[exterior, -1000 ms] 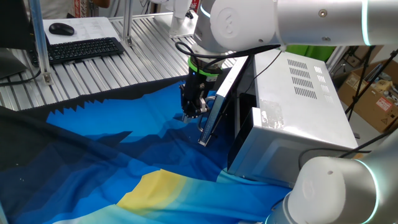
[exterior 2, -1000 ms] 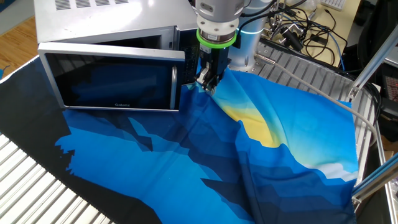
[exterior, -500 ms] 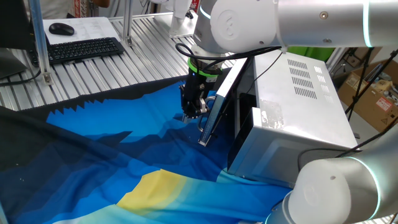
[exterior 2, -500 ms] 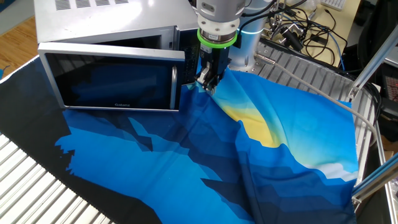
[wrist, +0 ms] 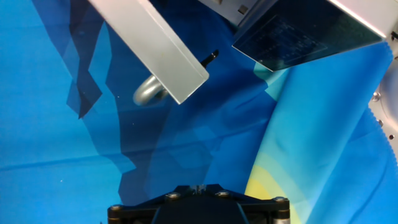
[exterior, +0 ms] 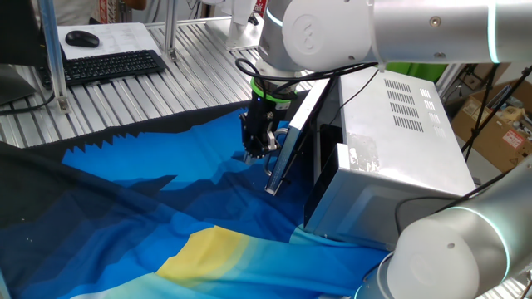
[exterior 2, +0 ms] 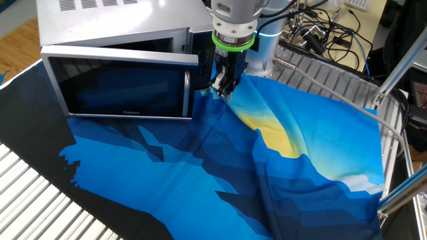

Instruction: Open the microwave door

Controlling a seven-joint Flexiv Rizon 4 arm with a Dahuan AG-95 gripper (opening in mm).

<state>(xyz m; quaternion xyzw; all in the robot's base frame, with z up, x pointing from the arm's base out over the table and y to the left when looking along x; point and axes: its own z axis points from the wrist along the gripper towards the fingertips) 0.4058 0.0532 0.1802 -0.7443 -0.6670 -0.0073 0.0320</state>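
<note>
The silver-grey microwave [exterior: 399, 133] stands on a blue cloth; it also shows in the other fixed view [exterior 2: 113, 20]. The microwave door [exterior 2: 120, 87] with dark glass and a curved silver handle [exterior 2: 187, 90] hangs partly open, seen edge-on in one fixed view [exterior: 291, 141]. My gripper [exterior: 259, 149] points down at the cloth right beside the door's free edge, on the handle side [exterior 2: 222, 92]. Its fingers look closed together and hold nothing. In the hand view the door's edge [wrist: 155, 50] and handle end [wrist: 148, 93] lie ahead; my fingertips show at the bottom edge there.
A blue and yellow cloth [exterior 2: 200, 173] covers the table. A keyboard [exterior: 108, 65] and mouse [exterior: 81, 38] lie at the far left. Cables [exterior 2: 320, 27] and a metal frame post [exterior 2: 400, 67] stand beside the table. Cardboard boxes [exterior: 499, 124] sit behind the microwave.
</note>
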